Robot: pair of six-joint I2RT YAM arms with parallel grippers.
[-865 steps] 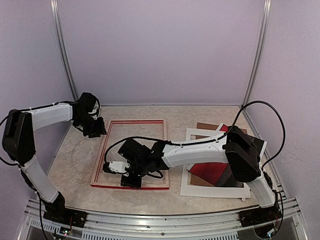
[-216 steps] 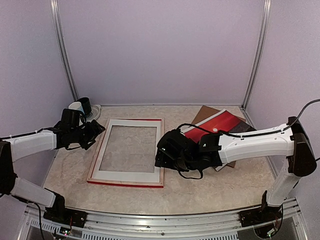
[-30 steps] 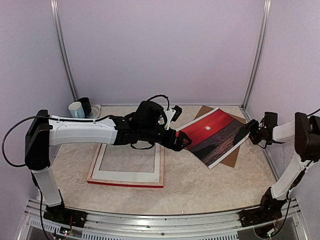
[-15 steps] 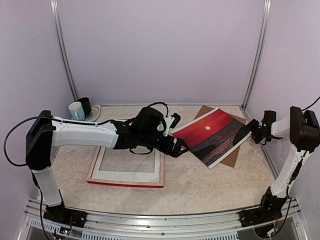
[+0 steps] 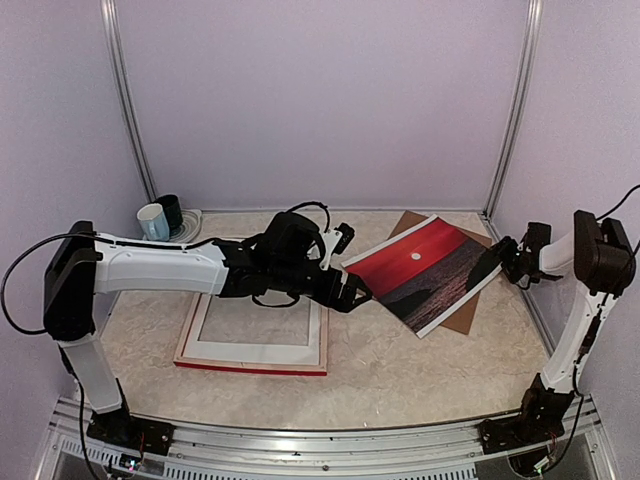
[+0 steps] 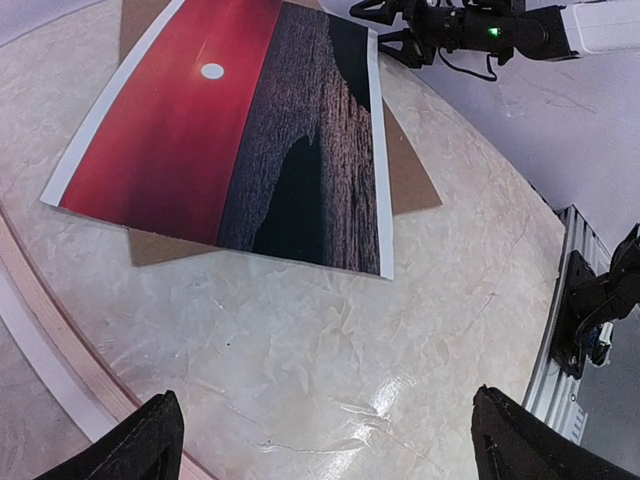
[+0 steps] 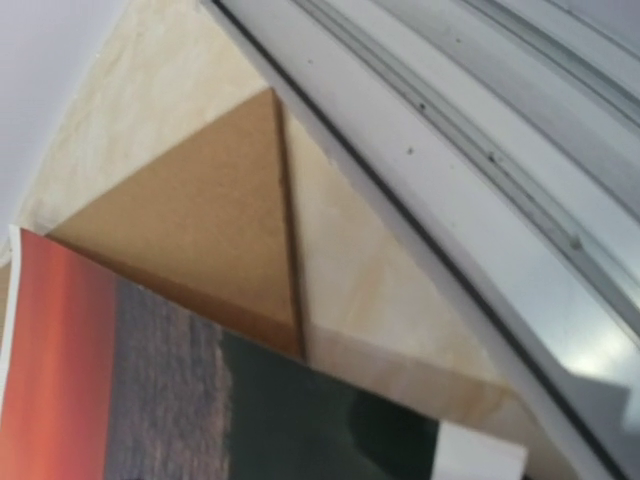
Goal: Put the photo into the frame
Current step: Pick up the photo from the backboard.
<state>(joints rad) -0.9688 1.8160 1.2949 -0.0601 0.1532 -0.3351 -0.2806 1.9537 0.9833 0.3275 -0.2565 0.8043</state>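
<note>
The left gripper [image 5: 352, 297] stands wide open and holds nothing, its two dark fingertips [image 6: 150, 440] spread at the bottom corners of the left wrist view over bare marbled table [image 5: 400, 370]. It hovers between the frame's right side and the near left corner of the photo [image 5: 425, 270], touching neither. The photo lies outside the frame, set on the diagonal on a brown backing board [image 5: 415, 222] at the far right of the table, red sky and white sun toward the far left, dark ground toward the near right. At the photo's right corner sits the right gripper [image 5: 500, 262], its fingers parted in the left wrist view; whether they touch the print cannot be told. The right wrist view shows that corner out past the board's edge, over bare table beside the table's metal rail. The frame [image 5: 255, 368] lies flat to the left with a white mat [image 5: 255, 350] inside it. Two mugs [image 5: 160, 216] stand in the far left corner.
</note>
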